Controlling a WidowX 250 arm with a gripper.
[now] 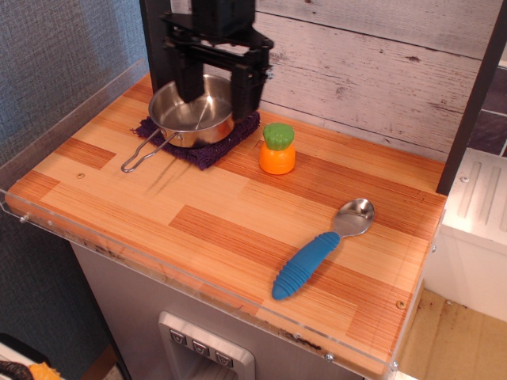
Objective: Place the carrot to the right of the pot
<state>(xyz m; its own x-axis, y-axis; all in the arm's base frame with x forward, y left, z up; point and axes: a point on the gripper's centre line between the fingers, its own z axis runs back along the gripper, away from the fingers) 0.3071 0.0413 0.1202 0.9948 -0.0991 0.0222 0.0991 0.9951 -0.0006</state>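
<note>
Carrot (278, 149) stands upright on the surface (238, 229), green top up, just right of the pot (192, 109) and its purple cloth (207, 150). My end effector (215, 83) hangs above the pot, fingers spread wide, holding nothing. Carrot lies right and toward the camera from me, long axis vertical. Placement looks done, I judge.

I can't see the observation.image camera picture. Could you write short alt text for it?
A small orange toy carrot with a green top stands upright on a wooden table, just right of a shiny steel pot resting on a dark purple cloth. The robot's black tool hangs open above the pot, holding nothing. A spoon with a blue handle lies nearer the front edge.
</note>
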